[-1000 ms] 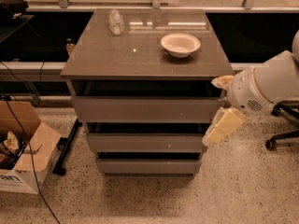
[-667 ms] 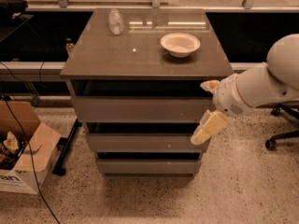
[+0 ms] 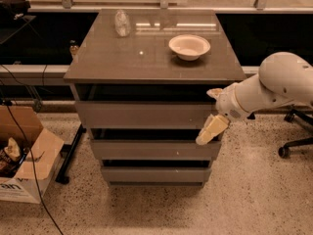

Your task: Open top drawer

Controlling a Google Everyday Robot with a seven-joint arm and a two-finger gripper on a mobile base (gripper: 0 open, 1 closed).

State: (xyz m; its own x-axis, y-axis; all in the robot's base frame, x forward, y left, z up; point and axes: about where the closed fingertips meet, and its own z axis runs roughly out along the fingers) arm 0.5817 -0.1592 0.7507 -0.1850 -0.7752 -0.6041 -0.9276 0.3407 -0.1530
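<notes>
**Item: grey cabinet, three drawers, centre of frame.**

- Top drawer [image 3: 142,114]: plain grey front with no handle, just under the cabinet top [image 3: 112,65], centre of frame. It sits roughly level with the two slimmer fronts below it, and no drawer interior shows. Judged shut, or as good as shut.
- Gripper [image 3: 205,115]: comes in from the right of the frame on a white arm [image 3: 274,84], at the right end of the top drawer front. The two pale fingers are spread wide. One fingertip is by the dark gap above the front, the other hangs by the gap beneath it. Nothing is held. Whether either finger touches the front cannot be told.
- On the cabinet top: a white bowl [image 3: 189,46], right of centre, and a clear glass object [image 3: 122,22] near the back left. The two are well apart.
- Lower left of frame: an open cardboard box [image 3: 29,173] on the floor, with a black cable beside it.
- Right edge: a chair base [image 3: 293,143].

**Progress:** the approach looks complete and the gripper is at the drawer's edge. Left to do: take hold of the front and pull the drawer out. The opening itself has not begun.
</notes>
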